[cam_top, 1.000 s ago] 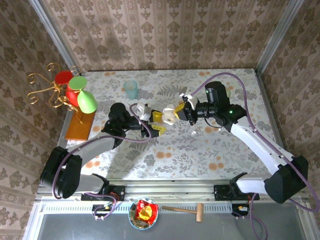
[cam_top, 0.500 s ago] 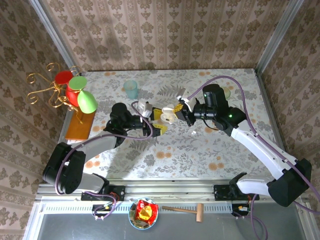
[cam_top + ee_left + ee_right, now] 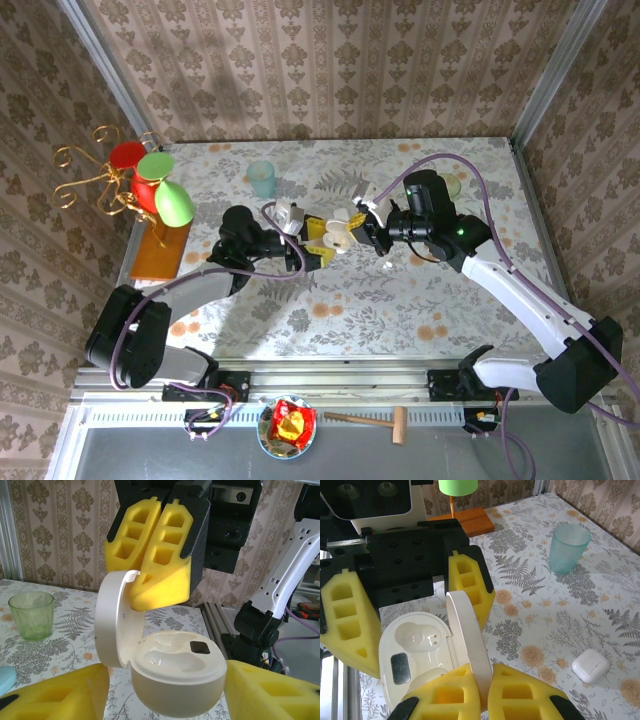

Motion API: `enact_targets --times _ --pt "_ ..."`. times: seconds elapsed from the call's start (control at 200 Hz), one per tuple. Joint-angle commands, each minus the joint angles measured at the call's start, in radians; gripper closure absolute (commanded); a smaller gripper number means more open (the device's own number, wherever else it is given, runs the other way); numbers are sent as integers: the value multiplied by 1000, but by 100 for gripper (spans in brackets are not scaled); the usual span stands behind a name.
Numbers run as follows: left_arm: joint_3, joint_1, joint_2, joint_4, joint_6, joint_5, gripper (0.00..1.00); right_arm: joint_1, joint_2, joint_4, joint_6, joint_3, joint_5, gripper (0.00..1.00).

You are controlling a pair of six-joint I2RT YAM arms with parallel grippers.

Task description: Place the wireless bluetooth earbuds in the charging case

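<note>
The white charging case [image 3: 175, 675] hangs above the table with its lid [image 3: 112, 620] swung open. My left gripper [image 3: 165, 690] is shut on the case's body, a yellow foam finger on each side. My right gripper [image 3: 487, 690] is shut on the edge of the lid [image 3: 467, 635], and its closed fingers [image 3: 165, 575] come down from above. The wells in the case [image 3: 415, 650] are glossy, and one shows two gold contacts. I cannot tell whether an earbud sits in the other. In the top view both grippers [image 3: 322, 243] [image 3: 358, 222] meet mid-table. A tiny whitish earbud [image 3: 388, 265] case lies just below them.
A teal cup [image 3: 262, 178] stands at the back, and a green glass [image 3: 31, 614] sits on the far right side. A small white rounded earbud case [image 3: 590, 665] lies on the cloth. A wire stand with red and green cups [image 3: 150, 190] occupies the left edge.
My right gripper has turned a little beside the left gripper and the case. The left arm has shifted slightly and still holds the case.
</note>
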Motion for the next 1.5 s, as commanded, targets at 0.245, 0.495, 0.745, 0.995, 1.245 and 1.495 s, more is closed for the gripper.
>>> enact_targets --times 0.245,0.495,0.745,0.995,1.245,1.495 --pt "17 6 -17 15 21 21 51 9 9 -14 -8 35 -19 93" --pt "13 6 -18 15 25 25 65 10 9 -13 -6 35 -15 92" --pt "9 8 -21 16 37 23 69 9 -3 9 7 29 0 77" --pt "-7 29 -31 19 60 18 69 -6 -50 58 49 7 -23 40" --pt "-19 53 -56 -1 87 3 68 -98 -169 278 248 -104 -42 18" --pt "-19 57 -85 -35 132 -17 68 -219 -241 339 552 -258 233 14"
